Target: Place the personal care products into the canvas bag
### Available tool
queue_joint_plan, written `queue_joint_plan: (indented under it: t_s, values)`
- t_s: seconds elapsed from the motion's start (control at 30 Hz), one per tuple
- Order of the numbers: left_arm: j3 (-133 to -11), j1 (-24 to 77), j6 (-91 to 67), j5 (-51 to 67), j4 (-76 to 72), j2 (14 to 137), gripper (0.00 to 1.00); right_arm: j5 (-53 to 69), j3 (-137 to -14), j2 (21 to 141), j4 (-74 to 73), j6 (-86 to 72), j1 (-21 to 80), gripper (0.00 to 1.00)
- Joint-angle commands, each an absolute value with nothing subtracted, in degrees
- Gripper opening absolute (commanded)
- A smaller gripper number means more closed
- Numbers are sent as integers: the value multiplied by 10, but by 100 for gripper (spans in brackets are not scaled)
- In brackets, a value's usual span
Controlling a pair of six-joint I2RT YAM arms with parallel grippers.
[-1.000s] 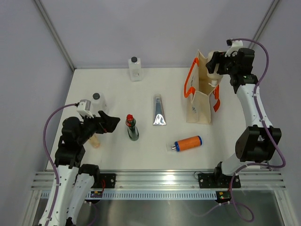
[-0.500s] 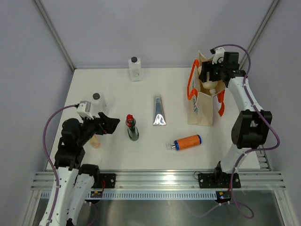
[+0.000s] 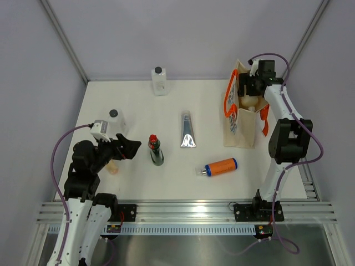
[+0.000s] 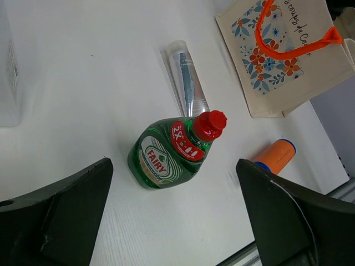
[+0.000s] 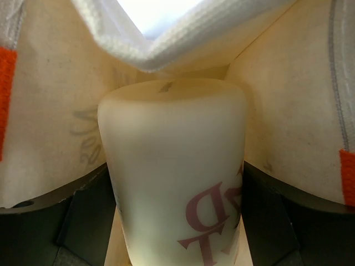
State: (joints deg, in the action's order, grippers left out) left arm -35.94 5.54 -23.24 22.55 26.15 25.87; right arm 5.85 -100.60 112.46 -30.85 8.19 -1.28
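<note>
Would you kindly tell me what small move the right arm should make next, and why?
Probably open the right gripper to release: the cream bottle sits between its fingers, down inside the cloth walls of the canvas bag.

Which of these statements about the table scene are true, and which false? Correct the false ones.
1. The orange bottle lies on its side on the table. True.
2. The silver tube is inside the bag. False: it lies on the table, outside the bag.
3. The cream bottle sits between the right tool's fingers, inside the bag. True.
4. The left tool grips the green bottle. False: it is open, and the bottle is apart from it.
5. The green bottle's cap is blue. False: it is red.
</note>
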Motion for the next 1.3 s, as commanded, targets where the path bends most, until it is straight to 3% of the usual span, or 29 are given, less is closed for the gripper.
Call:
queue_joint_plan:
  t_s: [0.0,0.07,0.13,0.47,0.73,0.83,0.87,0.97,1.07,1.23,1.27]
  values:
    - [-366,54,-224,243,245,260,99,59,-1037,1074,-280,91,-16,69]
    - [-370,54,-225,244,243,264,99,77,-1038,1057,-286,95,-16,81]
    - [-373,53,-226,246,243,264,99,86,-1045,1038,-296,91,-16,87]
    - [-379,53,-227,258,243,263,99,151,-1092,983,-352,35,-17,100]
    - [-394,54,-219,256,262,253,99,210,-1125,960,-404,-32,-3,99]
    - [-394,54,-221,255,265,251,99,96,-1117,949,-426,-52,81,99]
    - [-393,54,-221,255,265,250,99,-11,-1114,950,-431,-61,101,99]
    - [-388,54,-228,258,264,243,99,-179,-1072,947,-411,-83,148,99]
    - [-381,54,-234,262,262,241,99,-260,-986,934,-347,-80,156,97]
    - [-374,54,-242,271,258,239,99,-287,-952,954,-313,-57,158,95]
    - [-374,54,-243,272,254,240,99,-280,-944,957,-310,-55,157,91]
